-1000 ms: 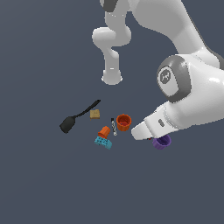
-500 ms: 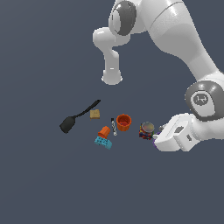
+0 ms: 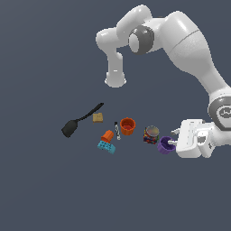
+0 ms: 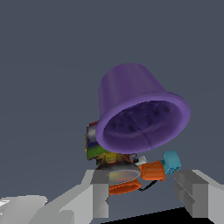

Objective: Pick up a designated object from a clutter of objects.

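Wrist view shows us the purple cup point(image 4: 140, 111) before our spread, empty gripper point(image 4: 146, 192). Behind it, the multicoloured can point(image 4: 98, 144) and orange cups point(image 4: 151, 170) are partly hidden.

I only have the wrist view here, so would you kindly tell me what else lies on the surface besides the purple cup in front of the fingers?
Observer: A black spatula lies farthest toward the exterior view's left, well apart from the small purple cup.
Operator: Thank you. Is anything near that spatula?
Observer: Yes, a small tan block sits beside its handle end.
Operator: And where is the gripper relative to the cup?
Observer: The white gripper is low, on the side of the cup toward the exterior view's right, with the multicoloured can with a grey top on the cup's other side.
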